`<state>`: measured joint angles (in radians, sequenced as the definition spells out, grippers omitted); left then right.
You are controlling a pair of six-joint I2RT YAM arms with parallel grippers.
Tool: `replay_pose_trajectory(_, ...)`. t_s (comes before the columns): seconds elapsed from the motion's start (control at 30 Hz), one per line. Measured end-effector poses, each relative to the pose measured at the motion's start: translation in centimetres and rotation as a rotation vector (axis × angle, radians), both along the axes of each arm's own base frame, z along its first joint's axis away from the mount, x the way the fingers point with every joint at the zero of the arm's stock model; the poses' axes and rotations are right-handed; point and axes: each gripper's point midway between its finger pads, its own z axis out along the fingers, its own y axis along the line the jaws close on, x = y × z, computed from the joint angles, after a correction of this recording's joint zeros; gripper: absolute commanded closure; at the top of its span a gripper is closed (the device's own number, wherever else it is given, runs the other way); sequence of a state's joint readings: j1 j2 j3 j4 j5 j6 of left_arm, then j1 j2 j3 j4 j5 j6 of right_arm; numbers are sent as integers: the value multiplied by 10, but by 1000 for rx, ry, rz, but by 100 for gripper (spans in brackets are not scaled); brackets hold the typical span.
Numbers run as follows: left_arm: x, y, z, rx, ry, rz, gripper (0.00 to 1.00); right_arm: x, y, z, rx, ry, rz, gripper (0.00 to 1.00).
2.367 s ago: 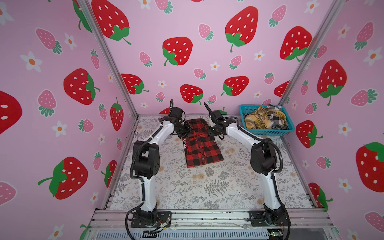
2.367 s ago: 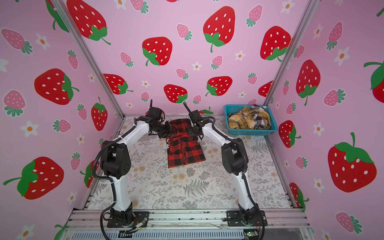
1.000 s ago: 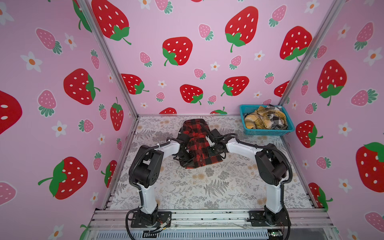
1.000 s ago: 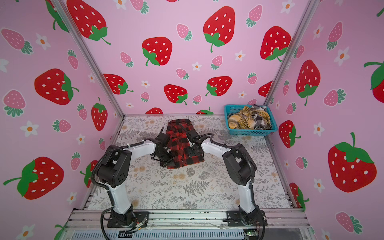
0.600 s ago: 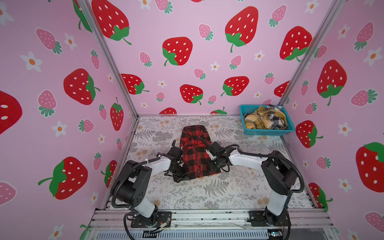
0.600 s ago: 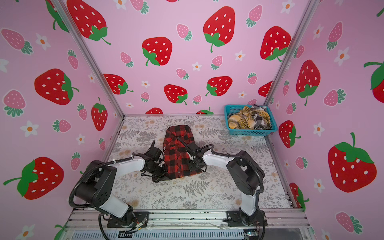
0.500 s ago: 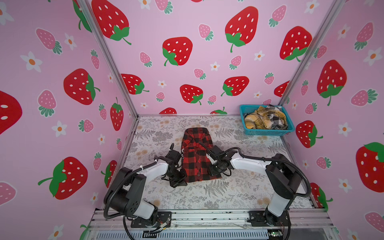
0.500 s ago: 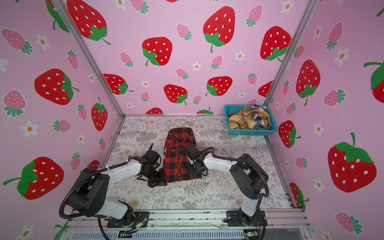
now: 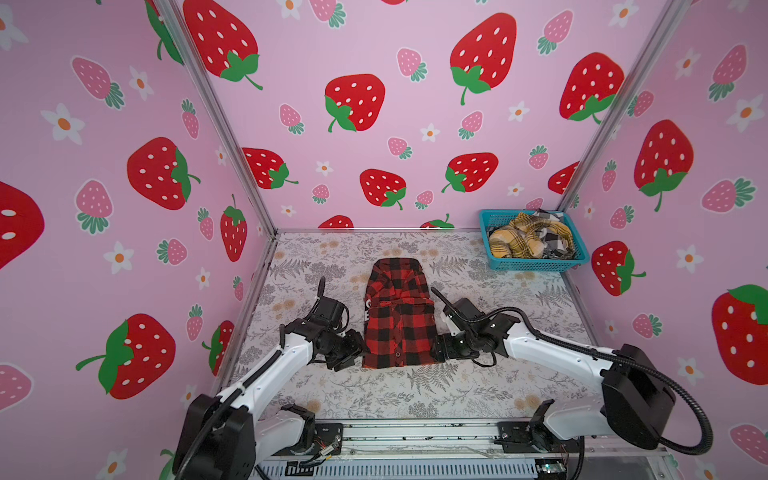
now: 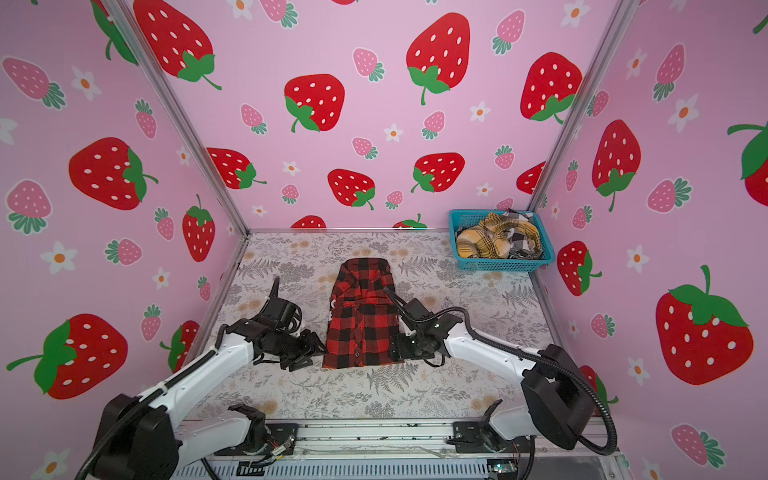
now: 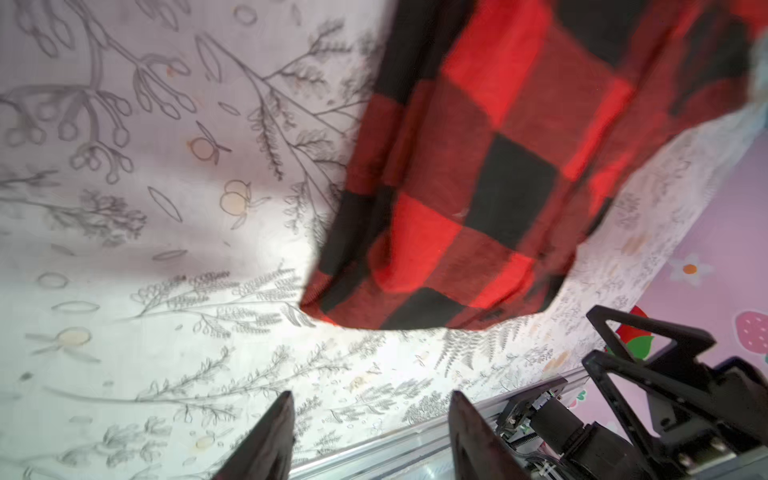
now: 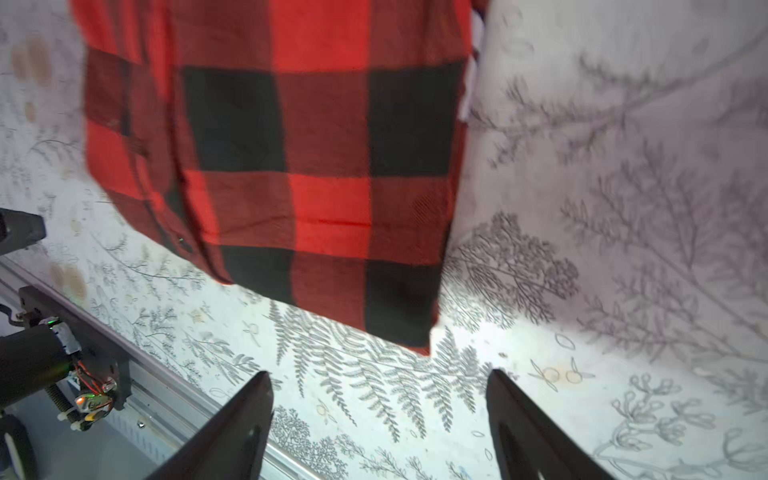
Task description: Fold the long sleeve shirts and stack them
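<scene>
Plainly, the shirt (image 9: 399,320) lay flat in the middle of the table (image 9: 415,399), folded narrow, with one end toward the back wall and a buttoned panel on top at the near end. Our left gripper (image 9: 353,353) sat low just beside its near left corner, and our right gripper (image 9: 438,353) just beside its near right corner. In the wrist views the left gripper (image 11: 370,399) and right gripper (image 12: 378,374) each had their jaws spread wide with only tablecloth between them, so we held nothing.

We judged the flannel soft, light and limp. It would sag and drape from any hold, never keep an edge on its own, and cling to itself rather than slide. Two matched pinches seemed best, one at each corner of an end and taking every layer there, so the stacked folds would lift together and not peel apart.

The table wore a pale cloth printed with grey ferns. It looked thin, and we thought a low pinch could catch it along with the shirt. Pink strawberry walls (image 9: 374,83) closed three sides, and a metal rail (image 9: 415,434) carrying both arm bases ran along the front. A blue basket (image 9: 536,264) stood in the far right corner, well apart from the shirt, holding a heap (image 9: 523,243) of yellow and black-and-white plaid.
</scene>
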<state>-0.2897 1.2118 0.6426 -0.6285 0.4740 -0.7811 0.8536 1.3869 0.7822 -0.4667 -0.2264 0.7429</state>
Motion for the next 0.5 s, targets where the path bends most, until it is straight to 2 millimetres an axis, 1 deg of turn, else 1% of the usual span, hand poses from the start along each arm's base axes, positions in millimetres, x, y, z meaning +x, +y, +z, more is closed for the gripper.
replay_pose_trajectory(0.07,-2,-1,-12,-33,41,35,18,-4,-8,-11,6,48,-32,24)
replay_pose_trajectory(0.1,-1,-3,-14,-50,52,49,16,-4,-10,-14,19,66,-47,25)
replay_pose_trajectory(0.2,12,-10,-16,-93,40,70,17,-5,-10,-21,82,111,-83,30)
replay_pose_trajectory(0.23,15,-10,-18,-98,40,76,18,-5,-9,-23,101,123,-91,31)
replay_pose_trajectory(0.3,21,-9,-23,-104,50,97,26,-7,-7,-28,127,150,-103,32)
replay_pose_trajectory(0.33,23,-7,-27,-103,63,111,28,-6,-4,-27,147,159,-105,33)
replay_pose_trajectory(0.43,27,-6,-30,-127,98,134,32,-2,7,-27,194,167,-106,33)
replay_pose_trajectory(0.5,29,-7,-31,-137,113,134,39,0,12,-27,220,170,-105,36)
